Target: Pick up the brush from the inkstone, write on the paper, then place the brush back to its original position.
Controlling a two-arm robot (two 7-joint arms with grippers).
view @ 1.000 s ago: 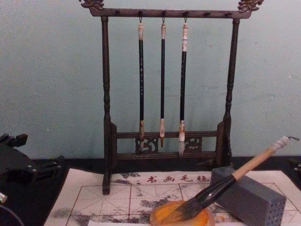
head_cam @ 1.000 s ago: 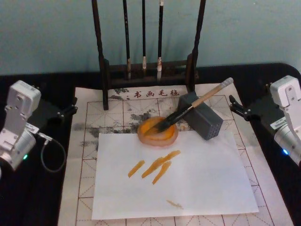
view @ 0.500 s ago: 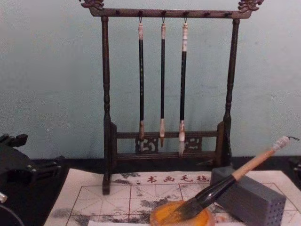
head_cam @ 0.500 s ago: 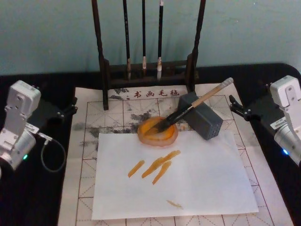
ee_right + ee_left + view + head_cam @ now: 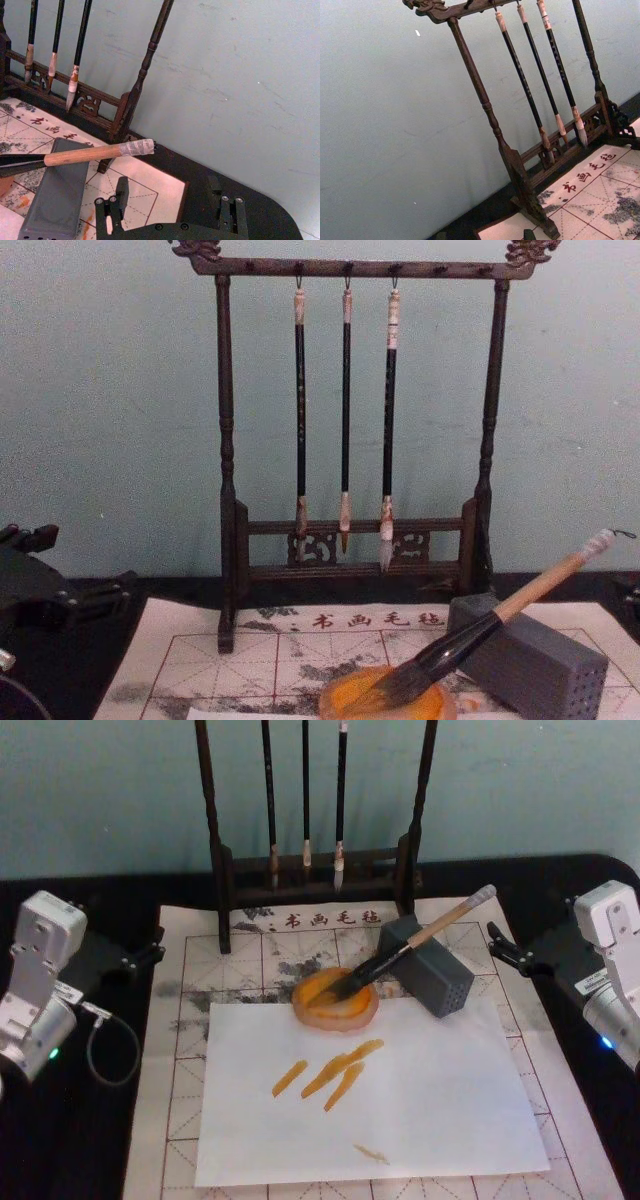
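Cream red-gridded paper (image 5: 178, 1115), orange inkstone (image 5: 318, 1008), grey block (image 5: 441, 983), pale-handled dark-bristled brush (image 5: 421, 941)

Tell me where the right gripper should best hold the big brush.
The pale wood handle of the brush, past the grey block, approached from the robot's right: that end tilts up free toward the open right gripper, while the bristles rest in the orange dish.
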